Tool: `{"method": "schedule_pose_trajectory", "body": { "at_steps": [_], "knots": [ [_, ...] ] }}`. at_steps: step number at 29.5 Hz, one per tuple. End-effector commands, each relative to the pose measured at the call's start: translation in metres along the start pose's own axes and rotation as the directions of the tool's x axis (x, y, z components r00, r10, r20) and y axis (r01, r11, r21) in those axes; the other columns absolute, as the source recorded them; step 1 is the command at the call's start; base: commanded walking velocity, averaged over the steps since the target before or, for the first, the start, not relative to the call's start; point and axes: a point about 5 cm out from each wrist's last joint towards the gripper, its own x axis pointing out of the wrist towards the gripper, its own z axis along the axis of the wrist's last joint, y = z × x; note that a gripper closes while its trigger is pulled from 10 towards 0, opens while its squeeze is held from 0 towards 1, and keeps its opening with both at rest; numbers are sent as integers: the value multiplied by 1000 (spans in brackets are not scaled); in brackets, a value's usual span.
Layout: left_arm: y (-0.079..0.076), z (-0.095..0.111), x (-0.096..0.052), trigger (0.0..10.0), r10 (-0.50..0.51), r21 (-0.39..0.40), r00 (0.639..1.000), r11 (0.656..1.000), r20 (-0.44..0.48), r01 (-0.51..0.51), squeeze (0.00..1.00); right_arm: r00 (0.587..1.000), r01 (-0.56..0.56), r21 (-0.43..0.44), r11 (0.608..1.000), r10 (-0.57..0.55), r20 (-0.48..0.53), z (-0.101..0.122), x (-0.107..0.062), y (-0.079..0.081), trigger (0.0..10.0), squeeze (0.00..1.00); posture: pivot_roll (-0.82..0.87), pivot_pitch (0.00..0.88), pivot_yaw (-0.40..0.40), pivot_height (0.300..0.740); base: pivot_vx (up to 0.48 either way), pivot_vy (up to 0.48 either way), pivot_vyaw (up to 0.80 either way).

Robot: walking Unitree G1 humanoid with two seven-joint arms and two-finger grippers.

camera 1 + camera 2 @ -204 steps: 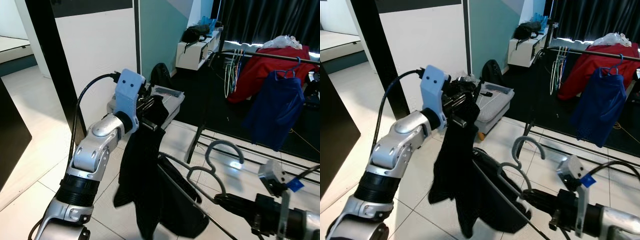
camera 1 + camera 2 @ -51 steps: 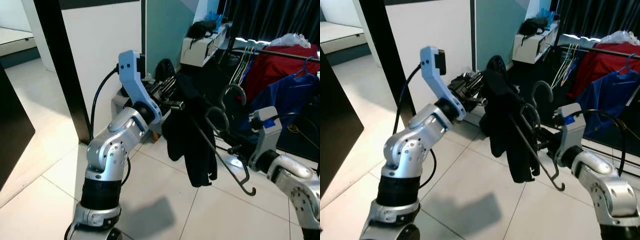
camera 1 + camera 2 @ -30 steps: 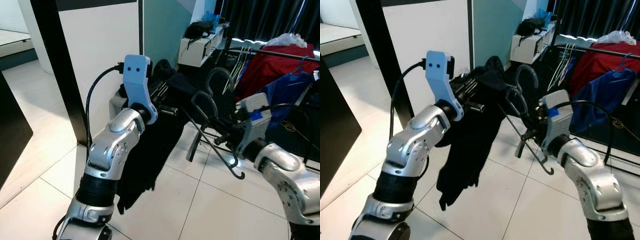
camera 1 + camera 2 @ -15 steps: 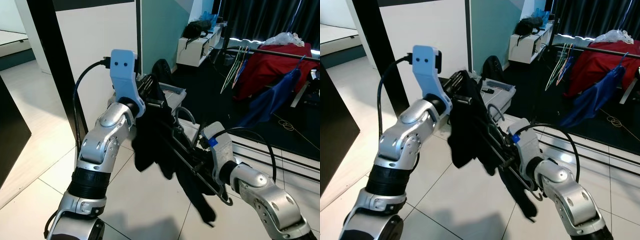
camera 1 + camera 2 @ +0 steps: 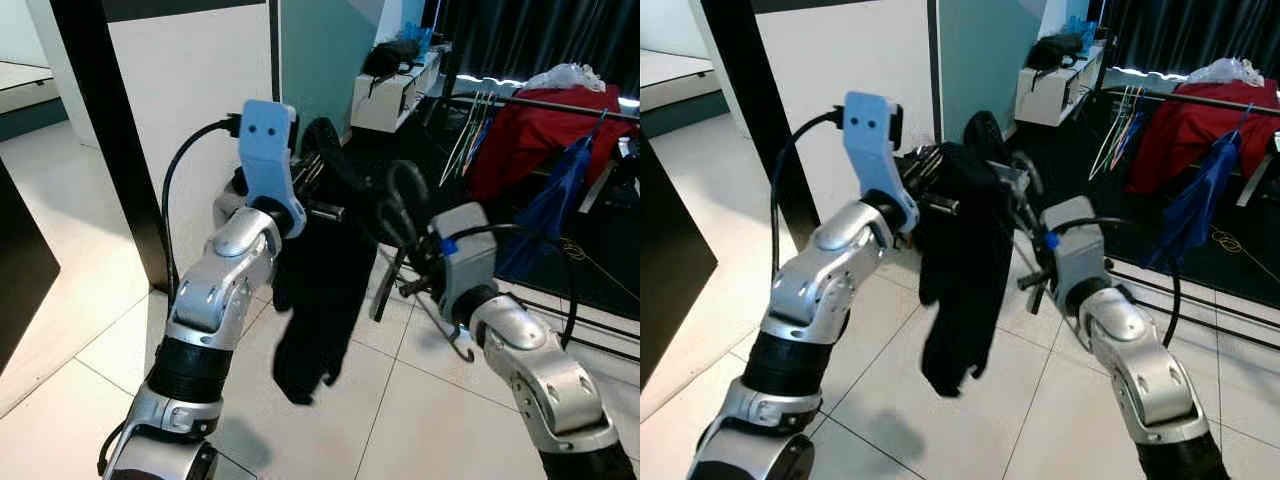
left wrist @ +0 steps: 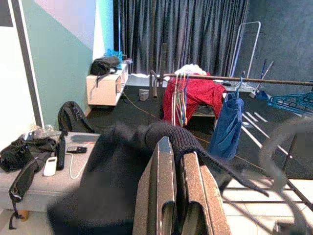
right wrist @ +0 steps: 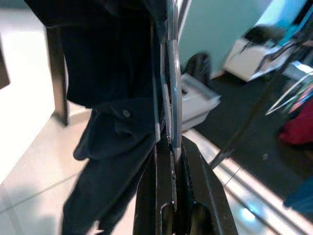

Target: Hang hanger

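We stand on a pale tiled floor facing a clothes rack against black curtains. On the rack's rail hang a blue garment and a bunch of empty thin hangers; a red garment lies draped behind it. A white partition with a black post runs on our left; beside it sit a grey case strewn with small items, a black backpack and a white low shelf with a black bag on top.

Our left arm is raised in front of us. Its left gripper has the two fingers pressed nearly together, pinching the top edge of a black garment. The cloth looks ribbed at the pinched fold and hangs down limp, its lower end clear of the tiles.

Our right arm reaches in from the right. The right gripper is clamped tight on the wires of the hanger, which run straight between its fingers. The hanger is dark and thin-wired with a grey curved hook at the top; it is held in the air, tilted, just beside the black garment and touching it. It is well apart from the rack's rail, between our two arms. A second hook-like end shows below the right wrist.
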Motion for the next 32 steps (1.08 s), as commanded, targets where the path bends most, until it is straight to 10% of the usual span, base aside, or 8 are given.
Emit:
{"method": "schedule_pose_trajectory", "body": {
  "at_steps": [1,7,20,22,27,32],
  "knots": [
    [-6,6,0,10000,-23,3,999,1000,30,22,0,997,51,-22,998,-49,64,11,0,-7,10000,0,-99,0,-5,740,0,0,0],
    [-28,17,-1,10000,-160,-89,984,982,76,166,0,998,41,-59,997,-38,59,8,1,-3,10000,0,-96,0,-5,740,0,0,0],
    [-65,59,-13,10000,-395,-291,862,824,319,486,0,1000,13,-108,994,-12,8,-5,4,3,10000,0,-99,0,-4,740,0,0,0],
    [-65,59,-13,10000,-395,-291,862,824,319,486,0,1000,13,-108,994,-12,8,-5,4,3,10000,0,-99,0,-4,740,0,0,0],
    [-19,50,0,10000,-156,-166,966,967,205,191,0,985,-172,-78,982,170,-35,-14,-7,26,10000,0,-100,0,-1,740,0,0,0],
    [18,27,1,10000,44,-24,997,999,70,-42,0,953,-304,-57,951,304,-12,-6,-19,36,10000,0,-106,0,3,740,0,0,0]
  ]
}}
